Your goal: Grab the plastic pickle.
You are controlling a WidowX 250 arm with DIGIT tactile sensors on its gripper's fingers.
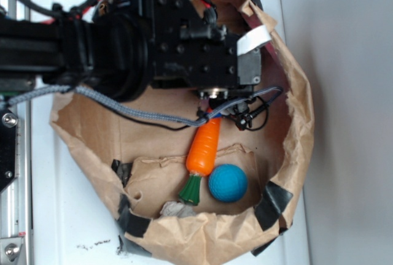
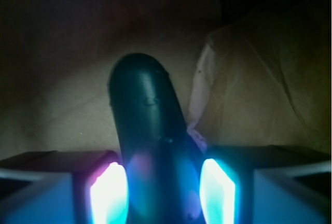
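In the wrist view the plastic pickle (image 2: 148, 115), dark green, glossy and round-ended, runs lengthwise away from the camera between my two lit finger pads (image 2: 109, 193). My gripper (image 2: 163, 193) is shut on it, with both pads against its sides near its close end. The pickle's far end rests over the brown paper floor. In the exterior view the gripper (image 1: 213, 95) reaches down into the paper bag (image 1: 295, 124), and the arm's body hides the pickle.
An orange carrot (image 1: 204, 148) with a green stem lies just in front of the gripper, and a blue ball (image 1: 228, 183) sits beside its stem. The bag's crumpled walls ring the space, and a paper fold (image 2: 249, 89) rises to the pickle's right.
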